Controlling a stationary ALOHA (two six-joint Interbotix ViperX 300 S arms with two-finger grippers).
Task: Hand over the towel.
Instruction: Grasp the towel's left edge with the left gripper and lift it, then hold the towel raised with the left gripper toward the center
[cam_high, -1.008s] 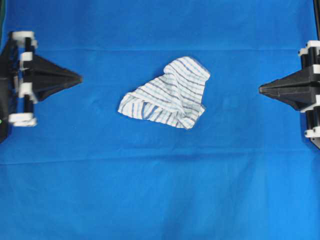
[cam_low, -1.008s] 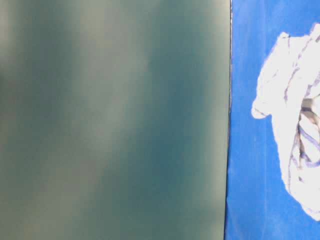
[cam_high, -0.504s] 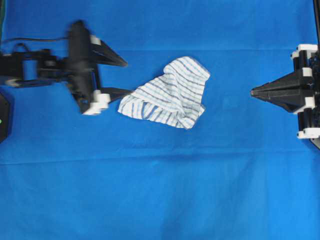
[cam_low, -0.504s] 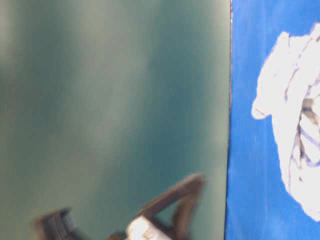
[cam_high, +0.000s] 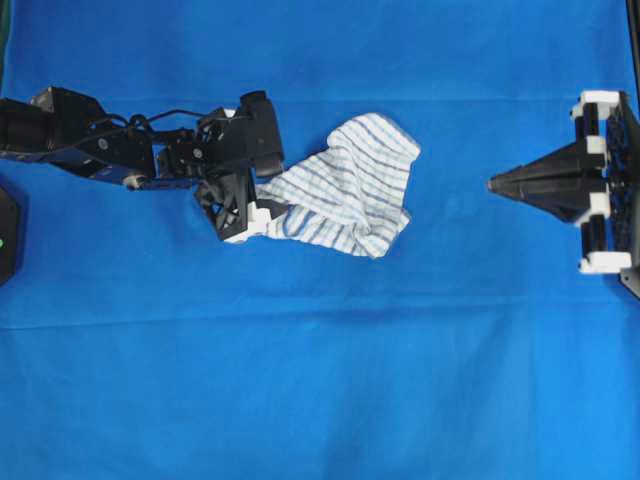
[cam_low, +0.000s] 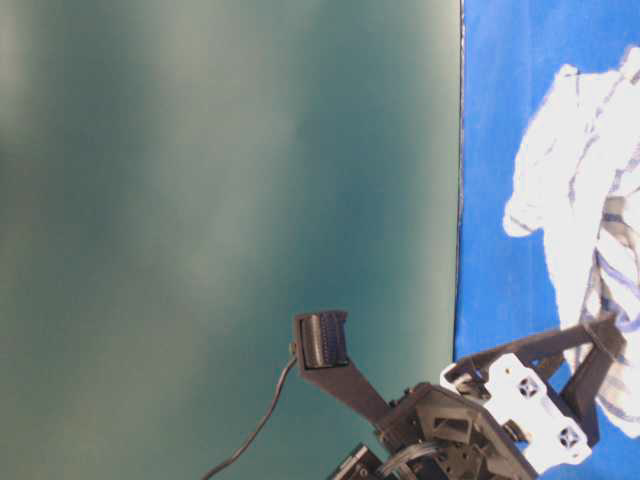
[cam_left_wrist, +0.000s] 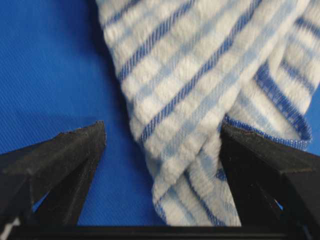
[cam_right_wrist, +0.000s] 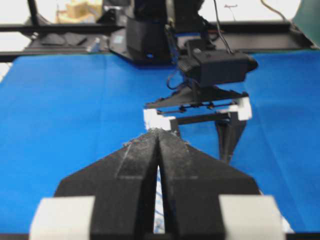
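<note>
One crumpled towel (cam_high: 345, 185), diagonally lengthwise.

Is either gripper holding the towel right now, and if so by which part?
Nothing is held. The left gripper is open astride a corner of the towel; the right gripper is shut and empty.

Black arms (cam_high: 90, 140), white-capped black fingers (cam_high: 235, 205), loose cable (cam_low: 250, 435)

Light is bright and even from above, shadows are soft. The table-level view is blurred and overexposed on the towel (cam_low: 590, 250); the right wrist view has a soft foreground.
</note>
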